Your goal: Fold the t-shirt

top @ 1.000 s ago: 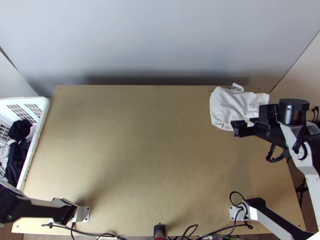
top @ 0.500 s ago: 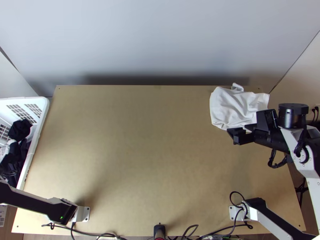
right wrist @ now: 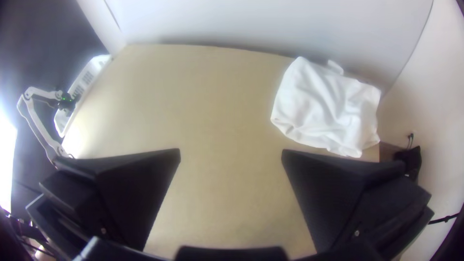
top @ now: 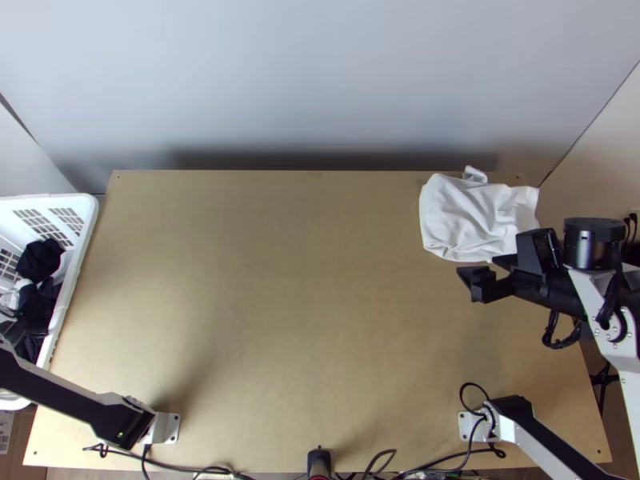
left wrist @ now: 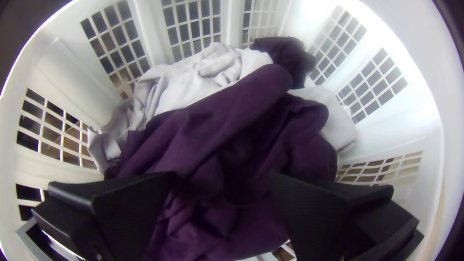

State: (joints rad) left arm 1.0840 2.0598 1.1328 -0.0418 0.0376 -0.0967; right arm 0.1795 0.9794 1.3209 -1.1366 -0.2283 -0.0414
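Over the laundry basket at the table's left side is my left gripper (top: 11, 326). The left wrist view has my left gripper (left wrist: 222, 181) open above a bunched dark purple garment (left wrist: 232, 140), with pale grey cloth (left wrist: 203, 72) beside it. Whether a t-shirt is among them I cannot tell. At the table's back right corner lies a white cloth (top: 472, 216), loosely folded and wrinkled. My right gripper (top: 483, 274) is open just off that cloth's near edge. In the right wrist view my right gripper (right wrist: 231, 153) has bare table between its fingers, apart from the white cloth (right wrist: 328, 106).
The white basket (top: 78, 240) stands along the table's left edge. Bare wood (top: 280, 280) covers the table's middle. A grey wall (top: 320, 80) rises behind the back edge. Cables (top: 432, 460) run along the near edge.
The left arm has lowered its gripper over the basket. My right gripper has drawn back from the white cloth toward the near edge. The white cloth has not moved.
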